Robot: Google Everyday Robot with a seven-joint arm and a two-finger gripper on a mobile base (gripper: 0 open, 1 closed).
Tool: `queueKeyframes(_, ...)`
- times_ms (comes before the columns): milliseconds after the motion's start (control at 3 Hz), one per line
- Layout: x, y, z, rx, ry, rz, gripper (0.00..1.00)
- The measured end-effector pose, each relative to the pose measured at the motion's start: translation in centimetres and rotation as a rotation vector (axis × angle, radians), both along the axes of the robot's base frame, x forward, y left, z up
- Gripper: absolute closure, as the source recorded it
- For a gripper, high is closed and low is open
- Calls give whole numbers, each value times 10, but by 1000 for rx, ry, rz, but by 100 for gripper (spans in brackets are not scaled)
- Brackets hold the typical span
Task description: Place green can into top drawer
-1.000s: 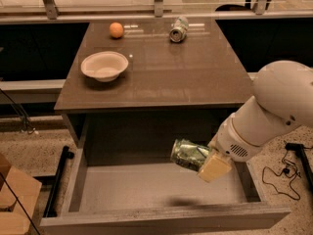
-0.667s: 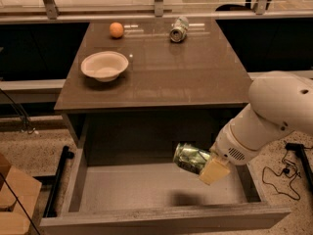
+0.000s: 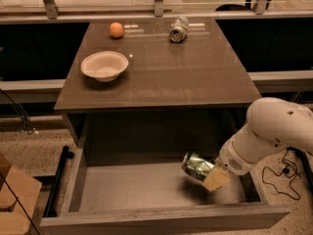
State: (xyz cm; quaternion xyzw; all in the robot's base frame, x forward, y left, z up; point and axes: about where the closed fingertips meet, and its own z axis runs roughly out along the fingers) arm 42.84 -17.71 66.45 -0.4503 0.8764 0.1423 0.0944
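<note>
The top drawer (image 3: 127, 187) is pulled wide open below the table, its pale grey floor bare. My gripper (image 3: 211, 176) reaches in from the right and is opening to let go of the green can (image 3: 197, 166), a green and white patterned can on its side, tilted. The can hangs low over the right part of the drawer floor, just above it. The white arm (image 3: 274, 129) comes down from the right edge of the view.
On the brown table top (image 3: 161, 77) stand a white bowl (image 3: 104, 65) at the left, an orange (image 3: 116, 30) at the back and a silver-grey can (image 3: 179, 29) lying at the back middle. A cardboard box (image 3: 14, 195) is at bottom left, cables (image 3: 281, 173) at right.
The gripper and the green can have moved down, lower into the drawer and slightly to the right. Nothing on the table top has moved.
</note>
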Motion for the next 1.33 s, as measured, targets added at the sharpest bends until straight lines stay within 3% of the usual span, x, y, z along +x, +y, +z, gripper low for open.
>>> queueKeyframes(667, 11, -2, -49, 1, 32, -73, 34)
queueKeyframes(1000, 13, 2, -53, -19, 30, -85, 11)
queueKeyframes(1333, 13, 2, -54, -19, 32, -85, 0)
